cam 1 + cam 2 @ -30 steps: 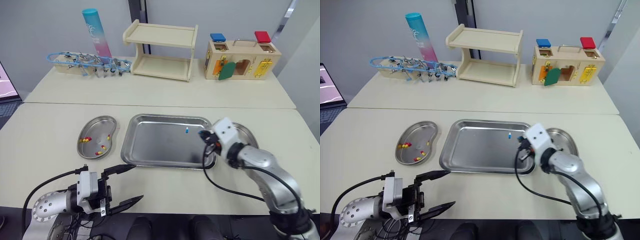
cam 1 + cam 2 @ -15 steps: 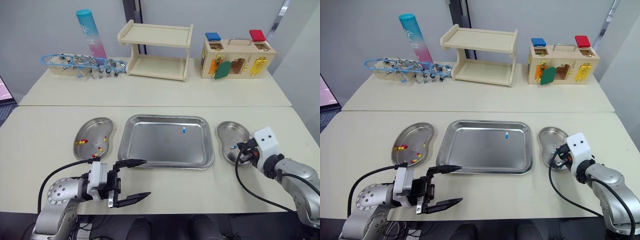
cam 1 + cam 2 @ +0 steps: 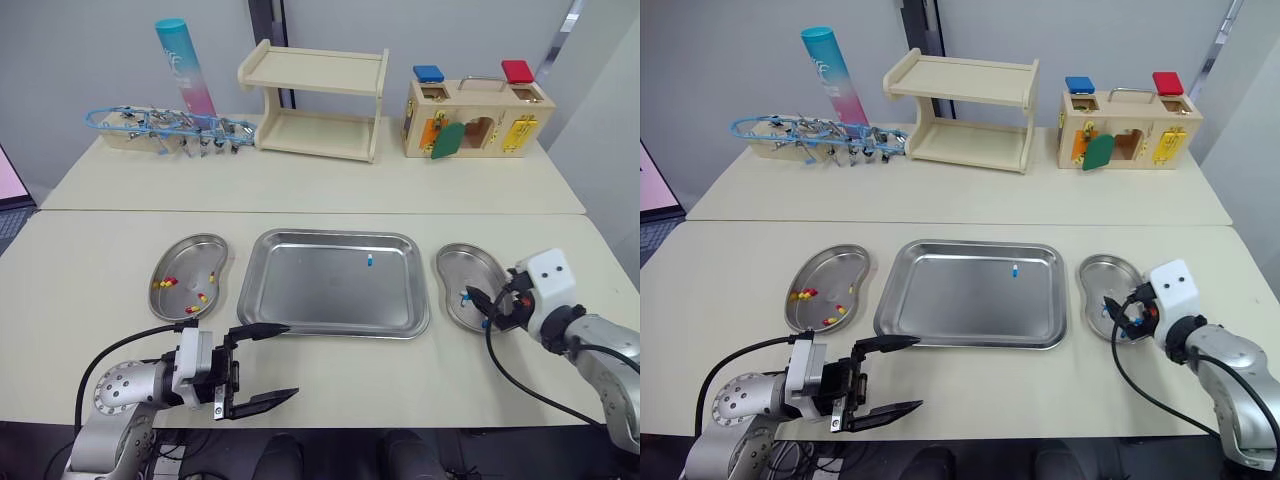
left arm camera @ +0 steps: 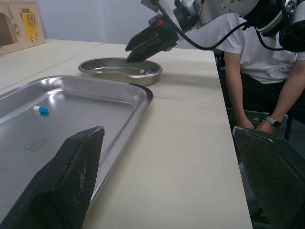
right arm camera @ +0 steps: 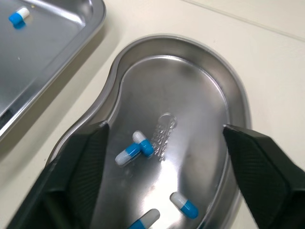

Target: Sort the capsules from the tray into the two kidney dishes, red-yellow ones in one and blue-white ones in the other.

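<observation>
The steel tray (image 3: 300,295) lies mid-table with one blue-white capsule (image 3: 368,260) in it. To its left, a kidney dish (image 3: 172,298) holds several red-yellow capsules (image 3: 166,282). To its right, the other kidney dish (image 3: 455,270) holds several blue-white capsules (image 5: 135,148). My right gripper (image 3: 490,305) hovers low over that right dish, open with nothing between its fingers (image 5: 81,162). My left gripper (image 3: 262,363) is open and empty near the table's front edge, in front of the tray's left corner.
The back table carries a wooden shelf (image 3: 315,100), a lock box (image 3: 475,120), a teal tube (image 3: 183,65) and a rack of blue-handled tools (image 3: 165,128). A person in a white shirt (image 4: 257,52) sits by the table's front edge, toward the right.
My right gripper moved from the tray's right edge to over the right kidney dish and its jaws opened. The left arm moved slightly to the right; the camera shifted.
</observation>
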Tool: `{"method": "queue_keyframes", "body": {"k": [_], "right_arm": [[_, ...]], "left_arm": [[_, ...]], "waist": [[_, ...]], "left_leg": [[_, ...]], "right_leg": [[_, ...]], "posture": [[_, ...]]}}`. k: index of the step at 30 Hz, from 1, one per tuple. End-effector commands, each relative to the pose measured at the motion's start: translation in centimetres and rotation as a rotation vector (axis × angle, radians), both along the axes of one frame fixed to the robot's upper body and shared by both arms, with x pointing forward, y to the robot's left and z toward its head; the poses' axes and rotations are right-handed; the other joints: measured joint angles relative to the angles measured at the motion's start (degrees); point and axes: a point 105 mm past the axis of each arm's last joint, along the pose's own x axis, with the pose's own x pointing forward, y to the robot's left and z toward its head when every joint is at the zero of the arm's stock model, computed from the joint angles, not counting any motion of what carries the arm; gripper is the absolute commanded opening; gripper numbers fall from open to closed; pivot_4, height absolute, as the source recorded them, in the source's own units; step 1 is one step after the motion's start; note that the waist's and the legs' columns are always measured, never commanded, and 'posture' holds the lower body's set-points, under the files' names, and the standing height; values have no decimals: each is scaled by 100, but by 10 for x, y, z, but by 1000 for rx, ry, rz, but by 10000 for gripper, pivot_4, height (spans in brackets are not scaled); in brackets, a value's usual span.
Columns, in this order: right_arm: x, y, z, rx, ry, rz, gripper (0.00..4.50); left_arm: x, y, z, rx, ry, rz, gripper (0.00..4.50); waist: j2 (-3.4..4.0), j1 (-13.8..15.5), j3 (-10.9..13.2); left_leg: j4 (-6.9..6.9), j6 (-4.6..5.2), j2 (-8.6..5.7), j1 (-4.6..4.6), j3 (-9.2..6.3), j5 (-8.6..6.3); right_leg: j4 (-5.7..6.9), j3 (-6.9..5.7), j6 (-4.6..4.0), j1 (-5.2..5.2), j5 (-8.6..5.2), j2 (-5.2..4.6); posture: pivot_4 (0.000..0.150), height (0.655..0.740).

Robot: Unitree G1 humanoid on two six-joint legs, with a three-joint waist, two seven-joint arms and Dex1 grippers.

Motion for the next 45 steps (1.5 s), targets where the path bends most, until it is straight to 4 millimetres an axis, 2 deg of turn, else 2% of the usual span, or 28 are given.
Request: {"method": "queue_keyframes", "body": {"k": [1,5,9,11,14,16,18,20,23,31,45], "right_arm": [[-9,2,29,-47,-172,106,44850],[-23,-3,26,-140,-205,227,44850],[-30,-12,27,-144,-231,272,44850],[-38,-22,33,-115,-209,302,44850],[-45,-49,34,-115,-155,293,44850],[-49,-66,30,-126,-112,278,44850],[-53,-79,24,-140,-68,274,44850],[-55,-88,17,-154,-18,278,44850],[-56,-97,12,-172,29,292,44850],[-58,-107,2,-209,111,338,44850],[-51,-106,3,-186,121,353,44850]], "left_arm": [[2,8,8,-19,0,45,45000],[13,21,10,-5,5,169,45000],[21,34,12,23,23,275,45000],[36,56,20,52,16,416,45000],[52,105,42,29,-14,639,45000],[55,141,48,27,-3,787,45000],[53,170,48,35,25,901,45000],[45,197,39,73,92,1001,45000],[25,226,26,117,169,1108,45000],[-10,252,3,181,257,1243,45000],[-17,242,8,184,271,1233,45000]], "waist": [[0,14,0],[-1,37,0],[-2,38,1],[-1,42,3],[-4,57,5],[-4,53,5],[-4,36,5],[-3,17,5],[-3,-39,6],[-10,-35,8],[-11,-27,8]], "left_leg": [[0,0,0,0,0,0],[1,0,0,2,0,0],[2,0,0,10,1,0],[1,0,0,11,1,0],[2,0,0,11,-3,0],[2,0,0,14,-2,0],[0,0,0,16,0,0],[-2,0,0,17,3,0],[-4,0,0,18,4,0],[-4,-1,0,17,8,-1],[-4,-2,0,18,7,0]], "right_leg": [[0,0,0,0,0,0],[0,0,1,3,0,-1],[-1,1,1,11,0,-1],[-1,0,1,12,0,0],[0,-4,1,15,0,0],[-3,-4,1,18,0,-1],[-4,-3,0,18,-1,-1],[-5,-1,0,16,-1,-1],[-4,1,-1,15,-2,-1],[-5,2,-1,17,-2,-4],[-5,1,-1,17,-2,-4]], "posture": [[1500,7400],[1500,7400],[1500,7400],[1500,7400],[1500,7400],[1500,7400],[1500,7400],[1500,7400],[1500,7400],[1500,7400],[1500,7400]]}}
